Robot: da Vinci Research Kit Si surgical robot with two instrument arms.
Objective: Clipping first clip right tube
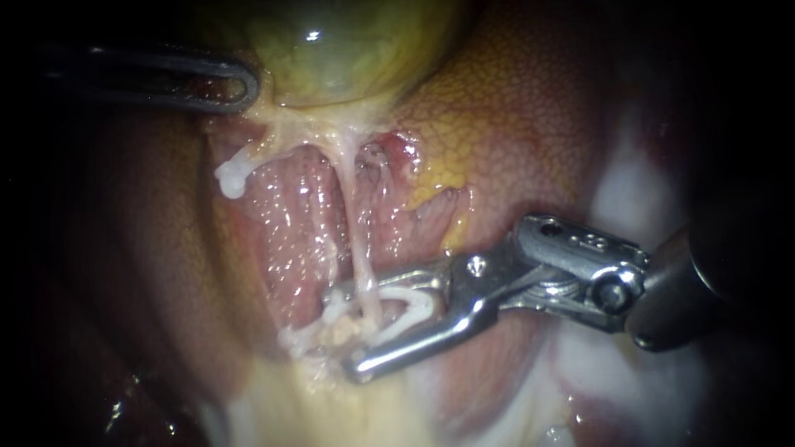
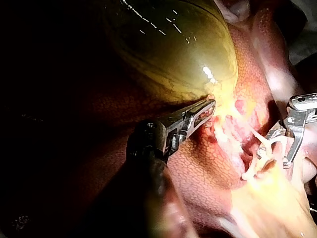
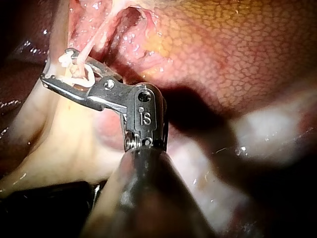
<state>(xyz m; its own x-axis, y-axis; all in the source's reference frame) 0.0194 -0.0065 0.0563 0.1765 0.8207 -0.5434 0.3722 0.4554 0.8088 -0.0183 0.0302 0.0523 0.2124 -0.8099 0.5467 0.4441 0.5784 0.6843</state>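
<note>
The liver [image 1: 530,124] is filling the view, with the gallbladder [image 1: 348,50] lying at the top. Your left instrument [image 1: 244,83] is holding the gallbladder's lower edge, and its jaws are seemingly clamping together on it. Your right instrument [image 1: 344,331] is reaching in, its jaws standing apart and carrying a white clip [image 1: 410,302]. The right tube [image 1: 358,248] is running down from the gallbladder and passing between those jaws, inside the clip. You are positioning, not yet closing. The next move, I judge, is calling for a steady squeeze with the tube fully enclosed.
</note>
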